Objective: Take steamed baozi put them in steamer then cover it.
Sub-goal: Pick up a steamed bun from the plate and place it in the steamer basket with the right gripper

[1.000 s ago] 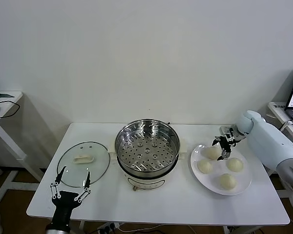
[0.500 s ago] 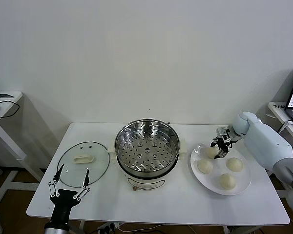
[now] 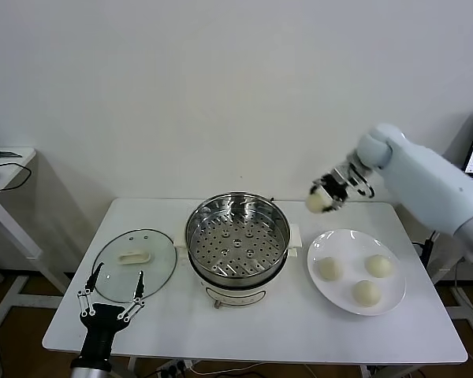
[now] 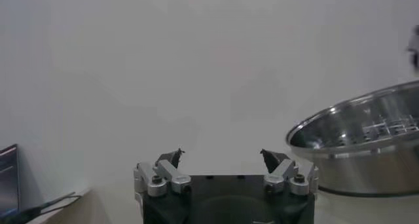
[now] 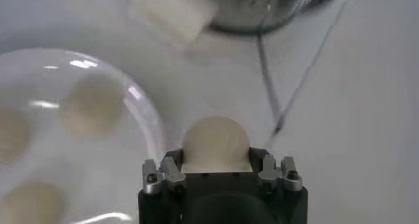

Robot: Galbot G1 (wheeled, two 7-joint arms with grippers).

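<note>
A: Since nothing sits on the tray yet, where do we stand? Left to right please.

B: Left gripper [image 3: 110, 299] is raised over the front-left table [image 3: 244, 331] edge, fingers spread wide, holding nothing. Idle.

A: Lid?

B: Glass lid [image 3: 134, 263] lies flat on the table, left of the steamer [image 3: 237, 240] and near it, just beyond that gripper. Untouched, so covering is not done.

A: Steamer itself?

B: Open, mid-table. Perforated tray bare, no bun in it.

A: And the right side?

B: Right gripper [image 3: 329, 194] is up in the air between the steamer and the plate [image 3: 389, 291], clamped on one bun [image 3: 317, 202]. Wrist view shows the bun seated between both fingers, the plate and the table below it. It sits just right of the steamer's rim, not yet over the tray.

A: Plate?

B: Three buns [image 3: 355, 276] on it, right of the steamer.

A: So progress?

B: My read: early. First bun picked, zero placed. Left to do: drop this one in, fetch the other three, then put the lid on.
</note>
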